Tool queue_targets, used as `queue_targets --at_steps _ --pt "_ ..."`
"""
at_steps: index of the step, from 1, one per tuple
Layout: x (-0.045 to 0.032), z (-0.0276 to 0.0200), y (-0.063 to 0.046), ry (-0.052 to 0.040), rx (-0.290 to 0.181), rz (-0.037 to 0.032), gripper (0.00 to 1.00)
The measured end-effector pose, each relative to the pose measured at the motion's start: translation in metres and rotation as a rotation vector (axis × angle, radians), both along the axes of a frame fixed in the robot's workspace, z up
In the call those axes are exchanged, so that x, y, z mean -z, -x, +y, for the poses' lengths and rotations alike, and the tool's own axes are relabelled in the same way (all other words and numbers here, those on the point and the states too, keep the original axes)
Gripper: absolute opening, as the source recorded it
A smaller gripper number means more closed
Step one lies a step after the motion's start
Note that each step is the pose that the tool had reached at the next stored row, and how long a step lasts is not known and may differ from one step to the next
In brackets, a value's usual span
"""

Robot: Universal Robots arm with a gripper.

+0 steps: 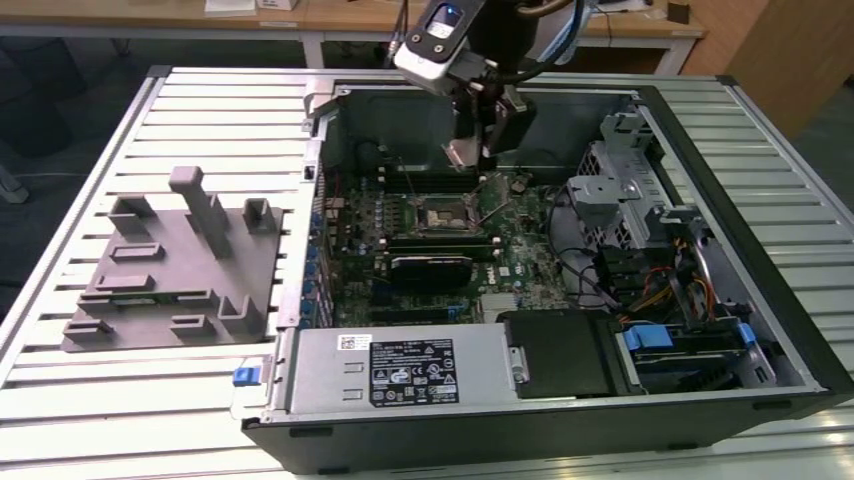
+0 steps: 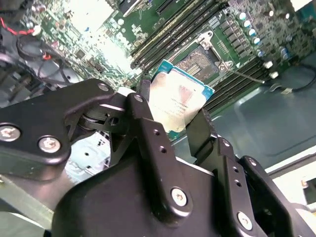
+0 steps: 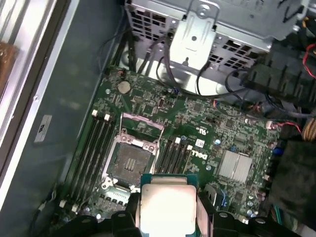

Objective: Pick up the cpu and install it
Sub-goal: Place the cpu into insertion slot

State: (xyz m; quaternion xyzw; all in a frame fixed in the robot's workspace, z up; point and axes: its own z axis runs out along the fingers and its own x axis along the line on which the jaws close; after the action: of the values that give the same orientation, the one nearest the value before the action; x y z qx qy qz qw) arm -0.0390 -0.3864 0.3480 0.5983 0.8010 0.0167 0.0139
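Evidently the cpu (image 2: 180,101) is gripped by its edges between the two black fingers (image 2: 143,106) of the pincer (image 2: 174,112), and its silver top is seen in both wrist views. It is held in the air above the green motherboard (image 3: 212,123), inside the open computer case (image 1: 747,250), near the open socket (image 3: 132,163) but apart from it. A grey moulded tray (image 1: 167,265) is seen on the slatted table (image 1: 80,400), beside the case at the exterior view's left.
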Motion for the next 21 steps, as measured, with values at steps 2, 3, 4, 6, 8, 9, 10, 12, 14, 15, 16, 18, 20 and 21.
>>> queue_targets --at_steps 2,3,4,6,8,9,10,12,14,15,16,18,20,21 --pt "0.0002 0.0 0.0 0.0 0.03 0.0 0.54" --pt "0.0003 0.0 0.0 0.0 0.044 0.0 0.54" --pt "0.0004 0.0 0.0 0.0 0.059 0.0 0.54" --pt "0.0005 0.0 0.0 0.0 0.087 0.0 0.54" --pt "0.0007 0.0 0.0 0.0 0.117 0.0 0.54" --pt "0.0008 0.0 0.0 0.0 0.131 0.0 0.54" --pt "0.0009 0.0 0.0 0.0 0.145 0.0 0.54" --pt "0.001 0.0 0.0 0.0 0.174 0.0 0.54" --pt "0.0012 0.0 0.0 0.0 0.203 0.0 0.54" --pt "0.0013 0.0 0.0 0.0 0.218 0.0 0.54" --pt "0.0014 0.0 0.0 0.0 0.232 0.0 0.54" --pt "0.0016 0.0 0.0 -0.0001 0.262 0.0 0.54" --pt "0.0017 0.0 0.0 0.0 0.289 0.0 0.54" --pt "0.0018 0.0 0.0 0.0 0.303 0.0 0.54"
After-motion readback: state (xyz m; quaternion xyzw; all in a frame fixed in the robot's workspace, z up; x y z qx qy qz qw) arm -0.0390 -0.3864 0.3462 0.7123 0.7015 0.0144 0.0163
